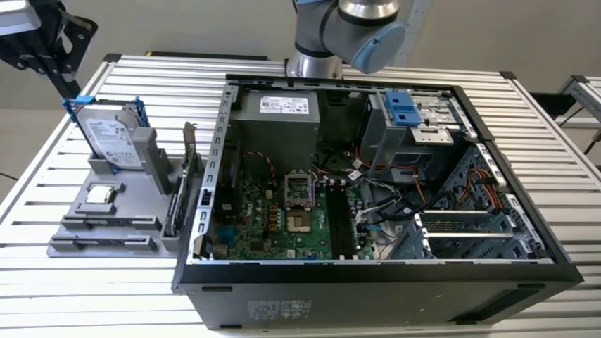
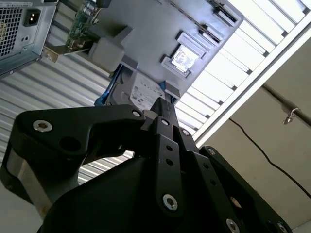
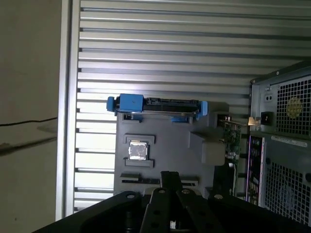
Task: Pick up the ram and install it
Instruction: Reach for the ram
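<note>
ram (image 1: 98, 244): best match is a thin dark strip seated on edge in the end rail of the grey fixture (image 1: 70, 236), at the exterior view's left. Its long axis runs left-right along the fixture's near edge. No chips can be made out, so the ID is tentative. hand (image 1: 67, 88): up high above the fixture's far end, just over the hard drive (image 1: 111, 141). Its fingers are pressed together, gripping nothing visible and touching nothing, well apart from the ram. The hard drive stands upright in its blue frame, and a CPU (image 1: 101, 197) lies flat between it and the rails. Next right, an expansion card (image 1: 188, 183) stands on edge at the fixture's side, just beside the open PC case (image 1: 376, 296). Inside the case the motherboard (image 1: 272, 218) is on the floor and the power supply (image 1: 281, 113) is at the far wall. The arm (image 1: 348, 35) rises behind the case. Everything sits on a slatted aluminium bench (image 1: 94, 296), and a second slatted bench (image 1: 584, 91) is at the far right. In the second wrist view a cable (image 2: 252, 145) runs over a plain grey floor.
</note>
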You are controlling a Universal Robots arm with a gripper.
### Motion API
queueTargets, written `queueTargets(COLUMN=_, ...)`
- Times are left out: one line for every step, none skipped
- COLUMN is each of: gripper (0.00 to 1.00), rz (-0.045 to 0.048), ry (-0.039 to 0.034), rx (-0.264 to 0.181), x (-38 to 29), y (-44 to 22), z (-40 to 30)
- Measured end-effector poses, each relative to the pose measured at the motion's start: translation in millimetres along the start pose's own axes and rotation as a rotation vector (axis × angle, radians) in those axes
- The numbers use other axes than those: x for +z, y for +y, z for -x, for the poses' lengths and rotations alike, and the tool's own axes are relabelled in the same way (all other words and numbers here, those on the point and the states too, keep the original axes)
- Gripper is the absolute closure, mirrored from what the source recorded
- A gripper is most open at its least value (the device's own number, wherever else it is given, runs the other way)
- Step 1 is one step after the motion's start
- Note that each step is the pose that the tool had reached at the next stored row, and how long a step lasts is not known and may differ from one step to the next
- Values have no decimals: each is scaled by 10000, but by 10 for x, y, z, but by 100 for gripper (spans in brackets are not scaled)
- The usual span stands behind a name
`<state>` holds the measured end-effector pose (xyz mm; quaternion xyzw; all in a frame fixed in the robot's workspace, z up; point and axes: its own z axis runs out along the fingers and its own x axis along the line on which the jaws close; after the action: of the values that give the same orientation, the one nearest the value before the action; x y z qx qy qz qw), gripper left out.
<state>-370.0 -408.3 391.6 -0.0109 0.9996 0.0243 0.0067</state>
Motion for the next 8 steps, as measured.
queueTargets(gripper=100, rz=0, ry=0, rx=0, x=0, y=-10, z=0)
queueTargets(gripper=100, rz=0, ry=-1, rx=0, x=0, y=-19, z=-1)
queueTargets(gripper=100, rz=1, ry=-1, rx=0, x=-1, y=-27, z=-1)
queueTargets(gripper=100, rz=0, ry=-1, rx=0, x=-1, y=-33, z=-1)
queueTargets(gripper=100, rz=0, ry=0, rx=0, x=-2, y=-38, z=-1)
queueTargets(gripper=100, rz=0, ry=0, rx=0, x=-2, y=-45, z=-1)
queueTargets(gripper=100, rz=0, ry=0, rx=0, x=-3, y=-50, z=-1)
queueTargets(gripper=100, rz=0, ry=1, rx=0, x=-3, y=-54, z=-1)
